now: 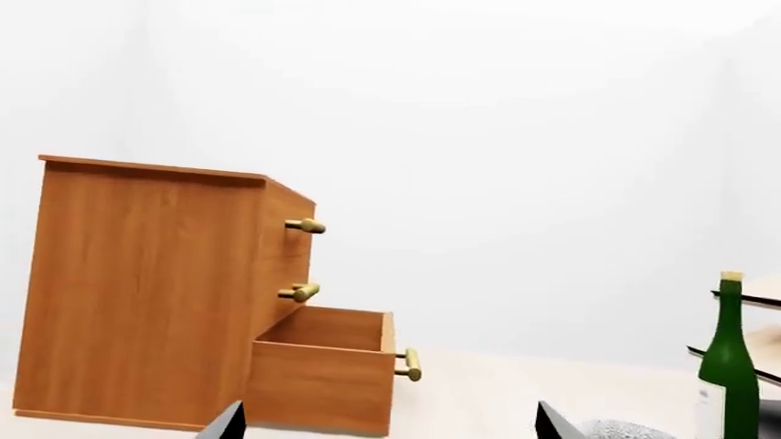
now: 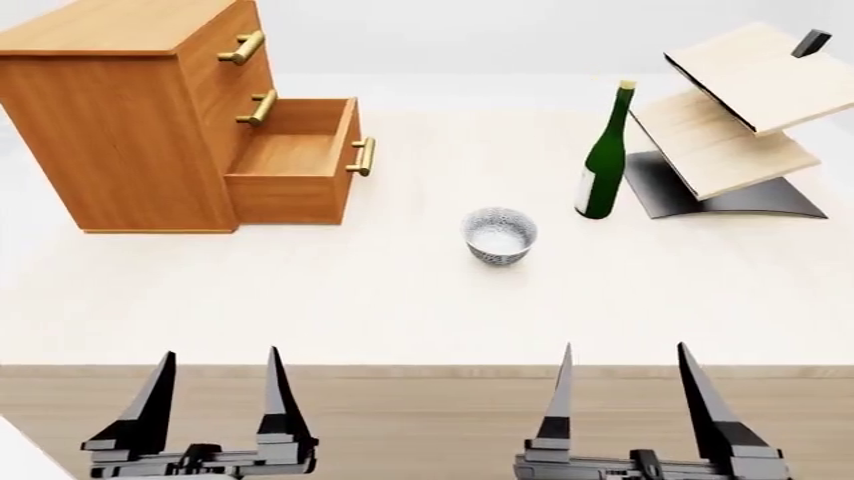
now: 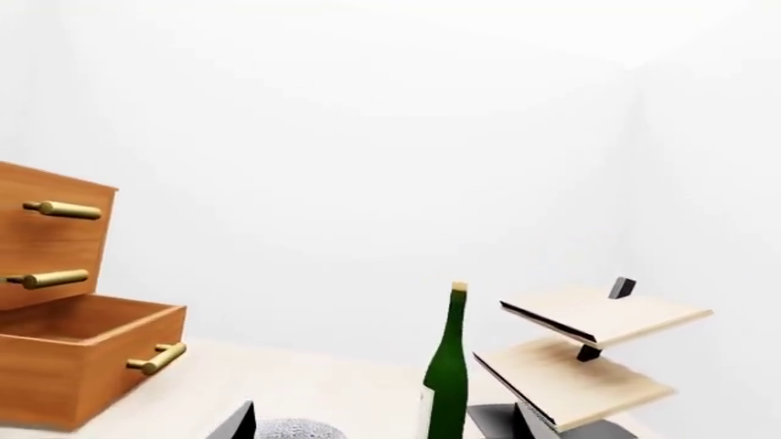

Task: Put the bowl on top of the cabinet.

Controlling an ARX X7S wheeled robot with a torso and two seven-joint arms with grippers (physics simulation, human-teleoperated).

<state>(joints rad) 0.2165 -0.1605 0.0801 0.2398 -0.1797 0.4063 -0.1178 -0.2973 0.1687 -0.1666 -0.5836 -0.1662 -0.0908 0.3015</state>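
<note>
The small patterned bowl (image 2: 501, 236) stands upright on the pale table, about mid-table; its rim peeks into the left wrist view (image 1: 623, 430) and the right wrist view (image 3: 293, 430). The orange-brown cabinet (image 2: 134, 110) stands at the far left with its bottom drawer (image 2: 296, 160) pulled out; it also shows in the left wrist view (image 1: 146, 293). My left gripper (image 2: 211, 385) and right gripper (image 2: 625, 385) hover open over the table's near edge, well short of the bowl, holding nothing.
A green bottle (image 2: 605, 155) stands upright right of the bowl. To the right of it leans a tilted light-wood tiered rack (image 2: 727, 110) on a dark base. The table's front edge (image 2: 427, 370) runs just short of my fingertips.
</note>
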